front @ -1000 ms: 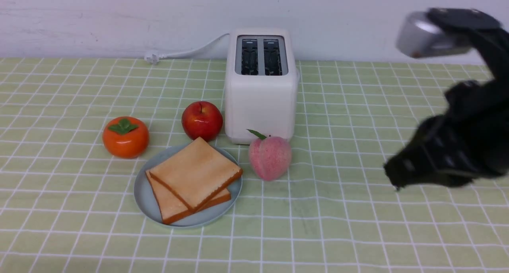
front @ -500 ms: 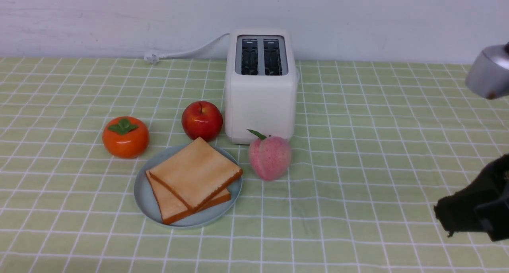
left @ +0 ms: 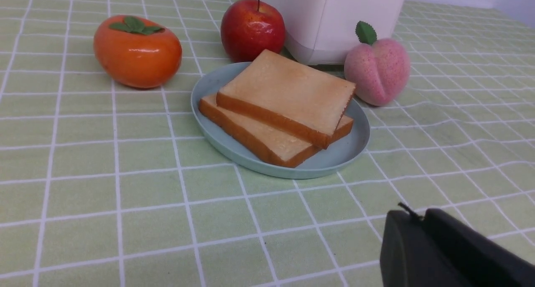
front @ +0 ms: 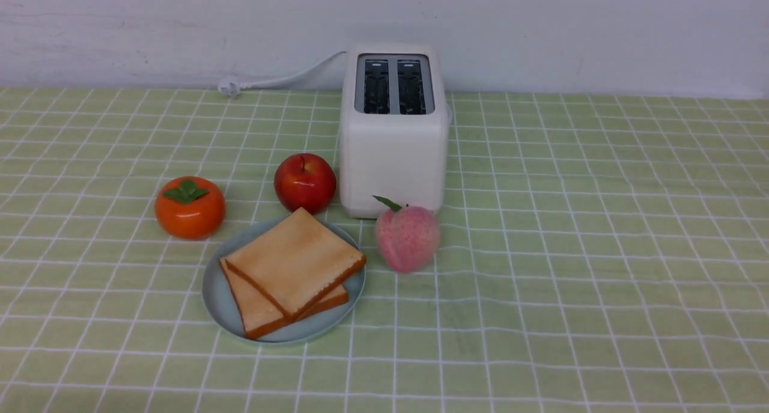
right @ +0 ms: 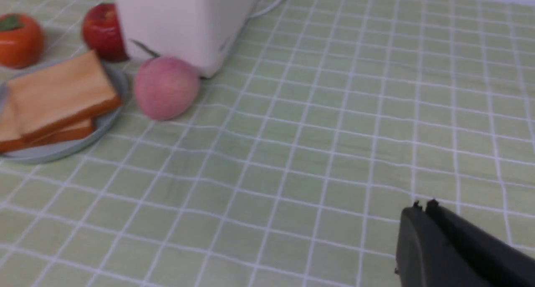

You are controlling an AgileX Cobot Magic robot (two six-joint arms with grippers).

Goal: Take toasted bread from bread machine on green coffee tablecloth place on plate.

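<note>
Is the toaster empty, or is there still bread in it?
Empty: both dark slots of the toaster show no bread, and two slices lie on the plate.

plate: round, pale blue-grey (right: 106,126), wholly in view from the front
toast: one slice (right: 62,92) lying across another slice (right: 77,130), both on the plate
persimmon: orange (right: 21,44), near the plate
apple: red (right: 104,32), near the plate
peach: pink (right: 166,87), between plate and white toaster (right: 167,19)
cord: white (right: 271,5), partly visible
tablecloth: green, white grid (right: 326,153)
right gripper: closed (right: 425,207), apart from the toast
</note>
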